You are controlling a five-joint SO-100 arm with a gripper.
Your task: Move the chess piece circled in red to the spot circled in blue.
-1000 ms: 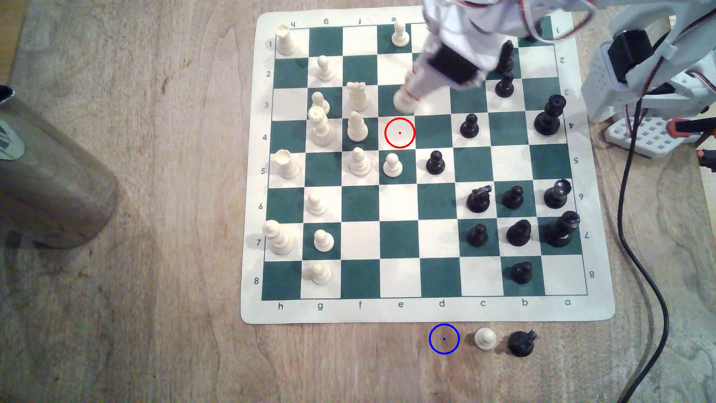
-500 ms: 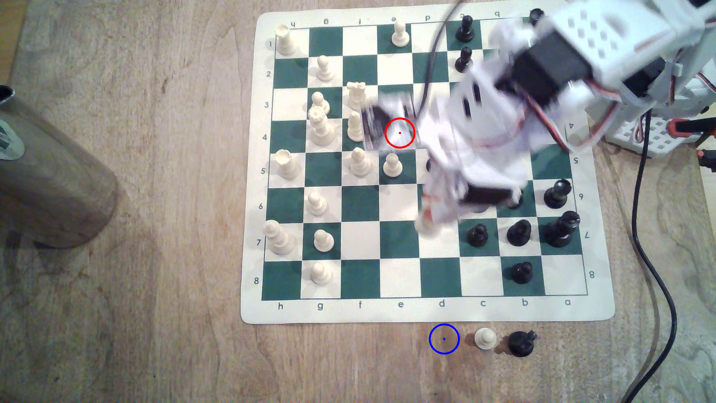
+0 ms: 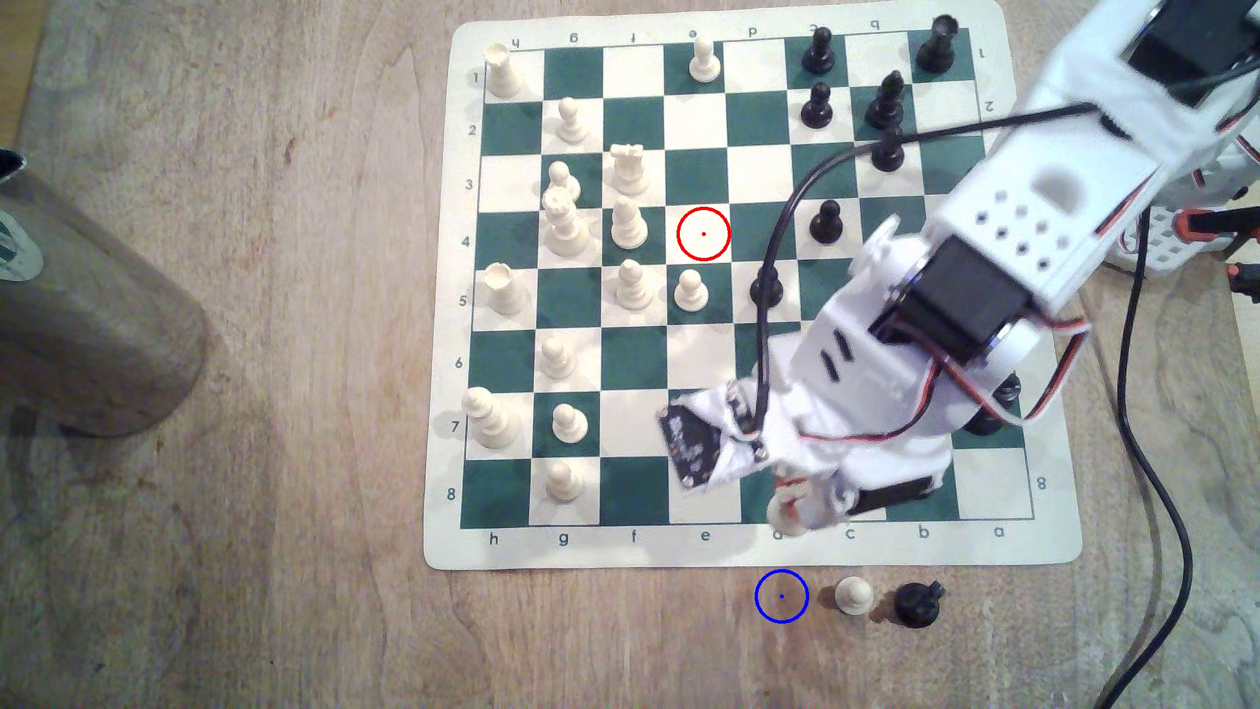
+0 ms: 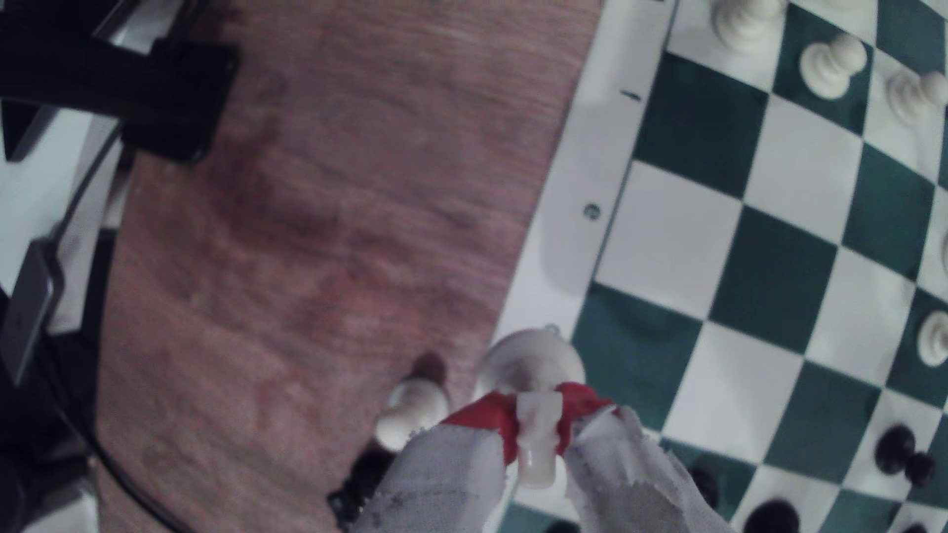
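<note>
Carrying the cream knight (image 4: 533, 405), pinched at its upper body between the red-tipped pads (image 4: 487, 415) of the gripper (image 4: 536, 425), round base hanging below the jaws and clear of the surface. Poised in the exterior view over the near border of the chess mat (image 3: 613, 552), by the printed d, with the gripper (image 3: 794, 508) just short of the mat's edge.

Ahead of the jaws, on bare wood: the blue-ringed spot (image 3: 781, 596), vacant. Just beside that ring, a cream pawn (image 3: 853, 595), then a black piece (image 3: 917, 603) a little further along; from the wrist view the same pawn (image 4: 410, 410) close beside one jaw.

Best handled, judging from this: travel on past the mat's edge at present height, centre the base over the blue dot, lower straight down, hold the pinch until the base sits flat. Open only slightly, since the jaw nearer the pawn has little room. Lift straight up afterwards, no sideways drift.
</note>
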